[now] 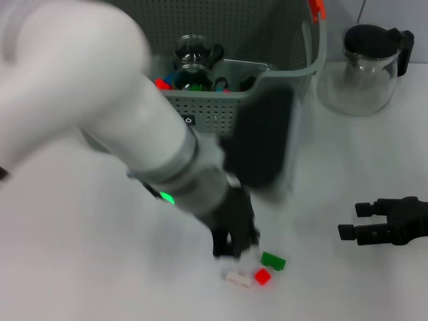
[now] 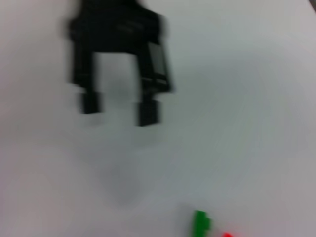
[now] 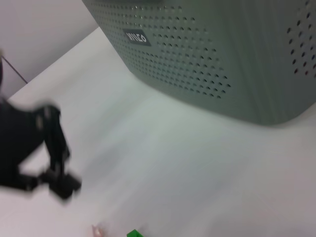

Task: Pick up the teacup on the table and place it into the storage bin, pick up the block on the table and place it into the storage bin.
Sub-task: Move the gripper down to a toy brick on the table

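With a glass teacup [image 1: 190, 75] already in the storage bin [image 1: 267, 93], I judge the block step in hand: my left gripper [image 1: 234, 249], fingers nearly shut and empty, hangs just beside the green block [image 1: 273, 261], needing alignment before clenching; my right gripper [image 1: 354, 222] idles released.

Head view looking down from above the table [image 1: 80, 267]; both wrist views close and low, sharing the green block [image 1: 273, 261] with it.
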Controlling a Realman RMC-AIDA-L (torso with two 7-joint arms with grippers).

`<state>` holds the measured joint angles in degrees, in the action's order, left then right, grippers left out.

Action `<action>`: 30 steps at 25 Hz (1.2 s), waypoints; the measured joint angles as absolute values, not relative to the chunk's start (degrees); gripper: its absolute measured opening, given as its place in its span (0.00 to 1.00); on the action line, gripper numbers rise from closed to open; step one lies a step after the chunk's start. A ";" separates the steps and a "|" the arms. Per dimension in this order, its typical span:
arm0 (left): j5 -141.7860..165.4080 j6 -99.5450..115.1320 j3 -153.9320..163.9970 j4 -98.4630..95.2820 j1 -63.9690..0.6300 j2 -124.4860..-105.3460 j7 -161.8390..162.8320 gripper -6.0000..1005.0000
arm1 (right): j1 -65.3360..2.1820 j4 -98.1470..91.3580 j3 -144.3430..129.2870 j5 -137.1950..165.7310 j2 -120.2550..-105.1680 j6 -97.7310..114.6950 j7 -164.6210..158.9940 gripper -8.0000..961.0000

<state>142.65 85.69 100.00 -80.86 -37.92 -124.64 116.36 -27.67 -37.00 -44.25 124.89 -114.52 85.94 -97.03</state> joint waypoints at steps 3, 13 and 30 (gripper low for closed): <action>141.40 88.34 92.90 -82.19 -37.10 -124.30 115.74 0.08 | -27.93 -37.01 -44.23 124.89 -114.42 85.99 -97.09 0.95; 143.53 87.95 99.05 -77.38 -37.82 -124.63 116.24 0.11 | -28.96 -37.08 -44.33 124.89 -114.35 85.91 -97.44 0.95; 145.54 82.44 109.90 -65.31 -46.33 -124.82 121.61 0.59 | -29.27 -37.09 -44.35 124.89 -114.43 85.78 -97.36 0.95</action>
